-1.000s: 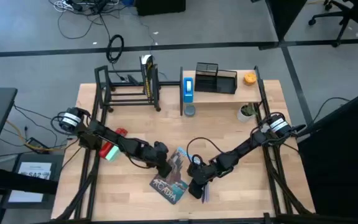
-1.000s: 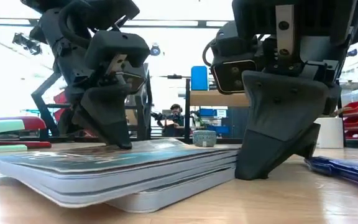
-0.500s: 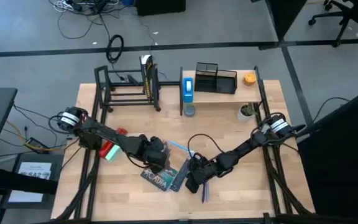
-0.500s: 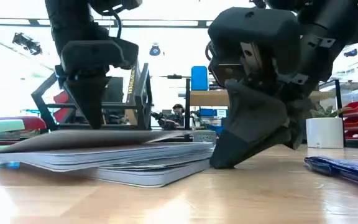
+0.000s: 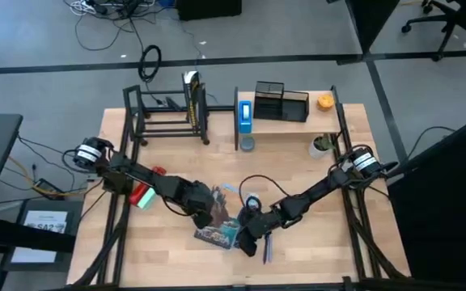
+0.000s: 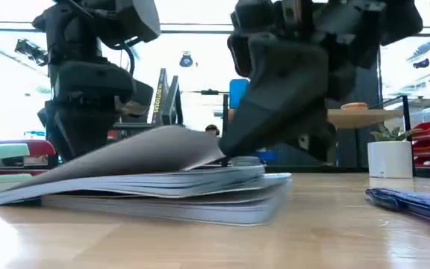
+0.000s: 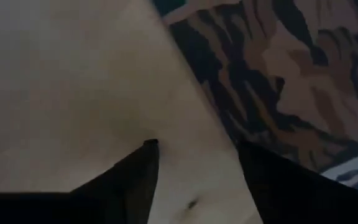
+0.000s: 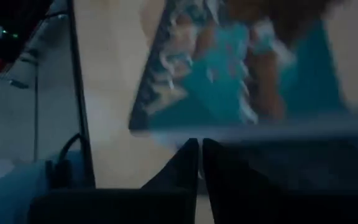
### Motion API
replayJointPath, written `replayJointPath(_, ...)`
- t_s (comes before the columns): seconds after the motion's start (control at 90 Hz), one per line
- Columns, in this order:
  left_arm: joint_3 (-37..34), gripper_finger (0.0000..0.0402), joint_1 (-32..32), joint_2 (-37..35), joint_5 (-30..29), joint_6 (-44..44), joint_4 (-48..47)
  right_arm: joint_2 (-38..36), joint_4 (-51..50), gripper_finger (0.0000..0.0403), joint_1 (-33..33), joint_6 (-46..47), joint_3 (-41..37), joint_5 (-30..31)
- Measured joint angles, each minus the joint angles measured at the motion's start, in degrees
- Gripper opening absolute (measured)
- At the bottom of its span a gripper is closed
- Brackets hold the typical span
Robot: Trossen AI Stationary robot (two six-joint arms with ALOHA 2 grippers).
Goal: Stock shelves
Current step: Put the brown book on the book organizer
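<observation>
A stack of magazines point(image 5: 219, 229) lies flat on the table near its front middle; the top cover point(image 6: 136, 153) curls up at its right end. My right gripper point(image 6: 226, 152) is shut, its tips under that raised end. My left gripper point(image 5: 209, 212) stands open at the stack's far left edge, with bare table between its fingers point(image 7: 143, 171); I cannot tell whether it touches the magazine. At the back stand the shelves: a black tube rack point(image 5: 164, 113) and a wood-board shelf point(image 5: 294, 123). My right gripper has its shut fingertips point(image 8: 191, 152) wedged under the free edge of the top magazine's cover point(image 6: 207, 146), coming slanting down from the table's right. That edge rides on the fingers, raised and bowed, while the cover's other end and the stack below stay on the table.
A blue pen point(image 6: 416, 203) lies right of the stack. A red and green item point(image 5: 146, 194) sits at the left. A small potted plant point(image 5: 322, 145) and a grey round pot point(image 5: 247, 144) stand before the wood shelf, which holds a blue box point(image 5: 244, 115) and a mesh organizer point(image 5: 281, 101).
My left gripper, which pressed down on the stack, has opened and come off its top. My right gripper has gone toward the table's left and tipped flatter, sliding and turning the stack a little. Its tips have gone under the top cover, whose right end has risen.
</observation>
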Motion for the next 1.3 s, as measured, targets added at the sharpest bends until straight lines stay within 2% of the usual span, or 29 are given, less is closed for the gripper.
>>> replayJointPath(0.267,-0.32,0.0189,-0.02,0.4,-0.23,0.05,11.29,-0.33,-13.08,0.0,-0.65,0.49,0.01,1.21)
replayJointPath(0.433,-0.77,0.0189,0.07,2.52,-1.78,-1.57,16.55,-0.45,-11.93,0.0,-0.68,0.27,-1.23,1.53)
replayJointPath(0.767,-5.33,0.0189,0.2,2.93,-2.8,-4.25,37.58,-0.41,-11.26,0.0,0.38,-0.08,-2.06,0.91)
replayJointPath(0.911,-5.74,0.0188,0.19,1.83,-0.87,-5.6,43.02,-0.39,-10.84,0.0,1.06,0.47,-3.48,1.8)
replayJointPath(1.011,-5.64,0.0188,-0.37,1.98,4.32,-5.53,50.29,-0.3,-10.52,0.0,1.18,0.77,-4.13,6.38)
replayJointPath(1.089,-5.54,0.0188,-0.43,1.81,4.88,-5.57,56.73,-0.28,-10.84,0.0,1.38,0.75,-4.22,8.13)
replayJointPath(1.222,-5.57,0.0181,0.17,1.85,4.76,-5.6,58.38,-0.24,-10.11,0.0,1.46,0.67,-4.29,8.68)
replayJointPath(1.3,-5.5,0.017,0.17,1.7,4.7,-5.98,55.71,-0.22,-9.67,0.0,1.5,0.69,-4.31,8.52)
